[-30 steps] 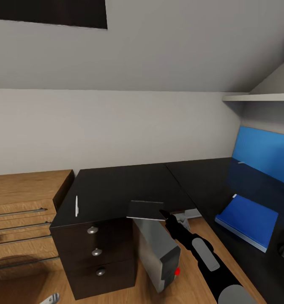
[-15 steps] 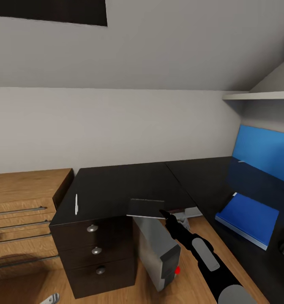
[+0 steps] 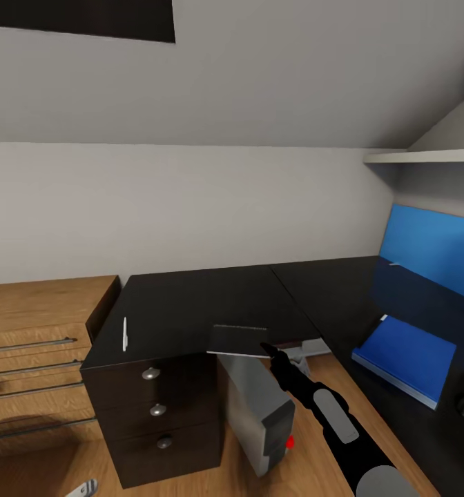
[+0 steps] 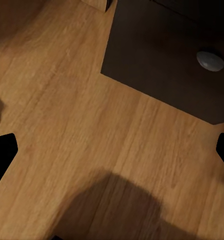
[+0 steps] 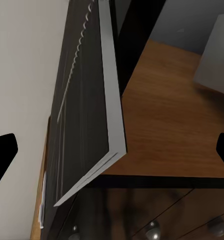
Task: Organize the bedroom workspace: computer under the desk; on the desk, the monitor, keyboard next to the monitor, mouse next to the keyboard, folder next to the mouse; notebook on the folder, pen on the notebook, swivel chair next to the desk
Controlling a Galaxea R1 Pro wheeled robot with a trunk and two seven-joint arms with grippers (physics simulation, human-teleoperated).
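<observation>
Right claw [image 3: 266, 347] is wide open by the near corner of the notebook [image 3: 239, 341], which lies flat at the surface [image 3: 190, 304] front edge; folder [image 3: 404, 359] lies well off to the right, long side angled away.

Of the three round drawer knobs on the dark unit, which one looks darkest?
The lowest knob, nearest the floor. The top knob and middle knob catch more light and read brighter silver.
</observation>
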